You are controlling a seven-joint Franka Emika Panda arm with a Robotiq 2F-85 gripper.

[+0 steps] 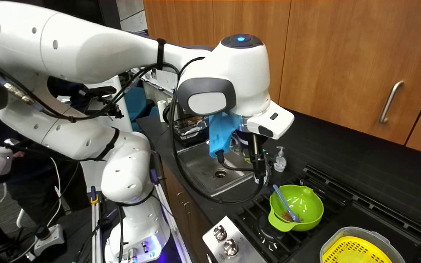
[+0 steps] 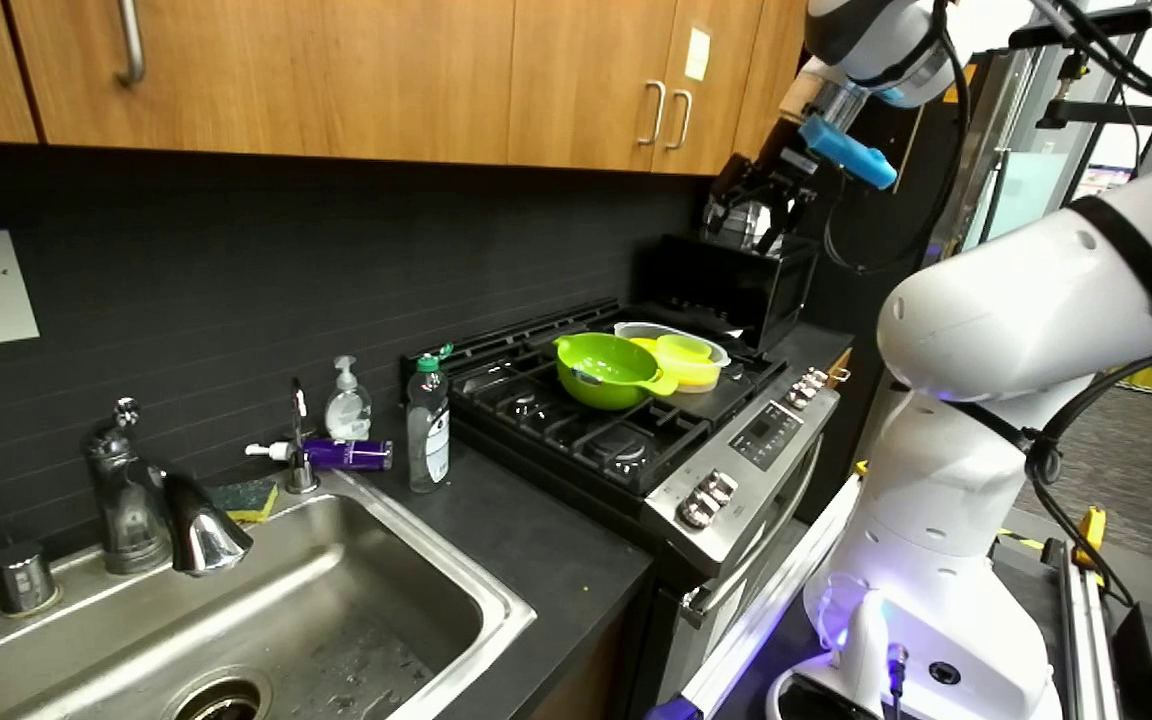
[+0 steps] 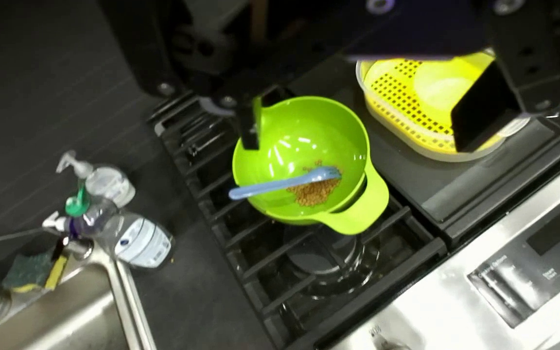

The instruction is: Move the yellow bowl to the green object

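Left to right in the wrist view, with the jaws of the gripper point(image 3: 358, 141) spread wide, one jaw hides part of the green dish point(image 3: 323, 121), then the yellow bowl point(image 3: 435, 85) lies well below in the perforated yellow strainer point(image 3: 394, 90), showing nearer the opposite jaw.

In an exterior view the camera looked down past the nearby white jointed arm point(image 1: 97, 47); in an exterior view, across the rectangular steel sink point(image 2: 376, 570) toward the black-topped stove point(image 2: 586, 435) all three shared. The wrist view, closest, faced steeply down.
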